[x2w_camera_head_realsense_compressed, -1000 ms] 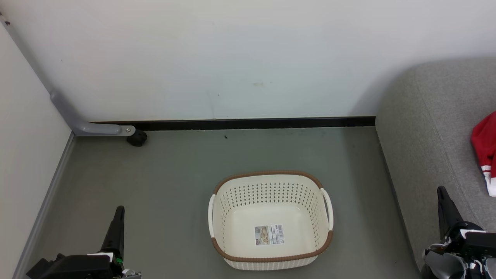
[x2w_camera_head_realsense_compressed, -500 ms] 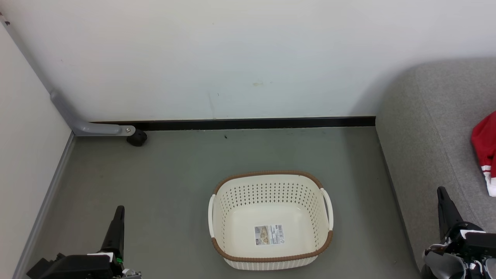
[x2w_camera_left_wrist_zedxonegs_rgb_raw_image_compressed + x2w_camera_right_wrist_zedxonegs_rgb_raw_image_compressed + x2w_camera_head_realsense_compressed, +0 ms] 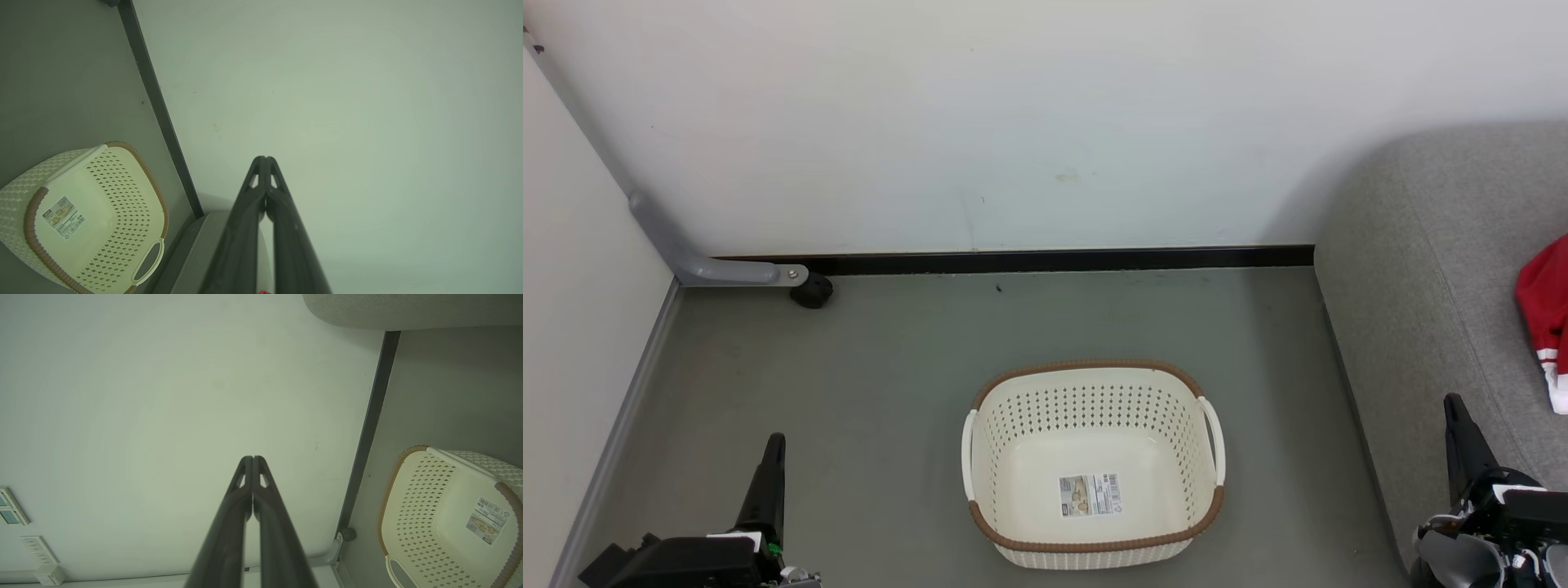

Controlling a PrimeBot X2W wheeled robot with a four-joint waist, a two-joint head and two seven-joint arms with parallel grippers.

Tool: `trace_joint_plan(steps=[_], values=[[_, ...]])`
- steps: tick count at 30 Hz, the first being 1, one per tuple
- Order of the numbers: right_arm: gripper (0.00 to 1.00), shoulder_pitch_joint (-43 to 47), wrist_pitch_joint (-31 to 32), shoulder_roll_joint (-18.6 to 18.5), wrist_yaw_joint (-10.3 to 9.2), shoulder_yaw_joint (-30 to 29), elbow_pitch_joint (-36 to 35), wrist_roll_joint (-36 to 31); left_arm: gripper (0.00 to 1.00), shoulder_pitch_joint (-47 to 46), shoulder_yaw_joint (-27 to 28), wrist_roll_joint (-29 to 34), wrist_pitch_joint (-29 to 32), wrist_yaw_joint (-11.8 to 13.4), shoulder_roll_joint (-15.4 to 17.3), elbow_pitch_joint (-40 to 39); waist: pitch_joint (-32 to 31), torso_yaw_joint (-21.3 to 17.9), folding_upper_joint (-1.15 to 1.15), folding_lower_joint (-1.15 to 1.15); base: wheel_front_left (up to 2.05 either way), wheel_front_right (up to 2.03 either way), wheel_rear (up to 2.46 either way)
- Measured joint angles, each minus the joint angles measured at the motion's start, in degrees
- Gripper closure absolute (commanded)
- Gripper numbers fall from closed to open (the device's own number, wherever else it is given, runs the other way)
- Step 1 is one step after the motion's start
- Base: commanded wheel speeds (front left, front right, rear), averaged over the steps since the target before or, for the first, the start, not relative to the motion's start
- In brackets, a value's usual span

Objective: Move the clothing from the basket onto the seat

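The cream basket (image 3: 1094,384) with a brown rim stands on the grey floor, holding just a sticker on its bottom; it also appears in both wrist views (image 3: 36,183) (image 3: 408,486). Red clothing (image 3: 1547,314) with a white striped cuff lies on the grey seat (image 3: 1421,286) at the right edge. My left gripper (image 3: 776,443) is shut at the lower left, well left of the basket, its tips pressed together (image 3: 264,158). Low on the right, my right gripper (image 3: 1451,402) is shut over the seat's front edge, tips together (image 3: 250,458), with nothing between the fingers.
A white wall with a black baseboard (image 3: 1054,260) closes off the back. A grey bracket with a black caster (image 3: 810,291) sits in the left corner, next to a pale side panel (image 3: 572,327). Wall switches (image 3: 24,526) show in the right wrist view.
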Motion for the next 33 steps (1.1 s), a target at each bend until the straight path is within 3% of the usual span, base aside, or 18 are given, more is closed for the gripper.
trace_joint_plan(steps=[33], values=[[1.0,0.0,0.0,0.0,0.0,0.0,0.0,0.0,1.0,0.0,0.0,-0.9,0.0,0.0,0.0,0.0,0.0,0.0,0.0,0.0,0.0,0.0,0.0]])
